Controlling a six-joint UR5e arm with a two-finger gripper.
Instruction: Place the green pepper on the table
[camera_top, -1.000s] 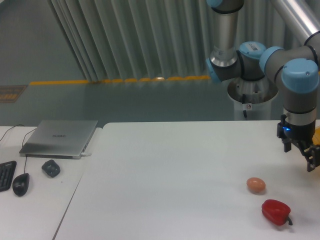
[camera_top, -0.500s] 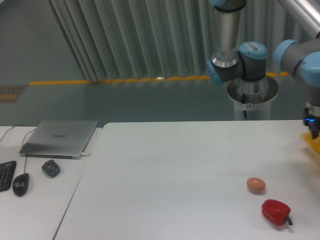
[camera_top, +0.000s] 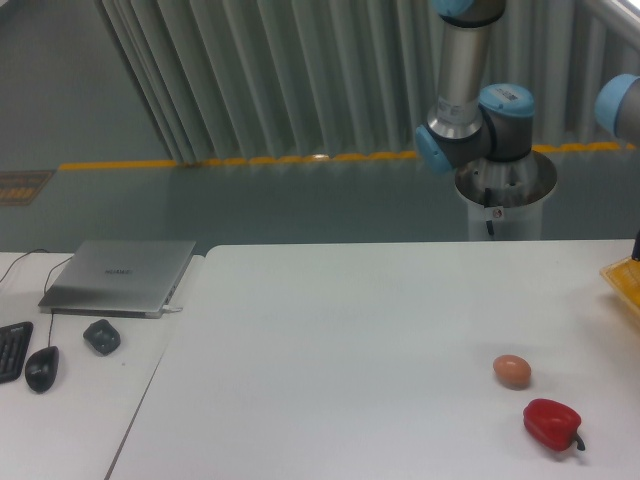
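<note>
— What does the fixed camera show on the table (camera_top: 330, 350)?

— A brown egg (camera_top: 512, 370) and just beside it a red pepper (camera_top: 552, 423). A yellow thing (camera_top: 625, 285) lies at the right edge.

— And the green pepper, the fingers?

— The pepper is not visible. The gripper is outside the picture — only the arm (camera_top: 470, 100) shows, so I cannot tell.

I see the table (camera_top: 330, 330) filling the centre and right of the frame, with the egg (camera_top: 512, 370) on it at lower right and the red pepper (camera_top: 551, 424) just below and right of the egg, near but apart. A tray edge (camera_top: 624, 284) sits at the far right. On the adjoining desk (camera_top: 70, 400) at left, the laptop (camera_top: 120, 276) lies above a small device (camera_top: 102, 336), the mouse (camera_top: 41, 368) and the keyboard (camera_top: 12, 350). The arm (camera_top: 475, 110) stands behind the table, upper right.
</note>
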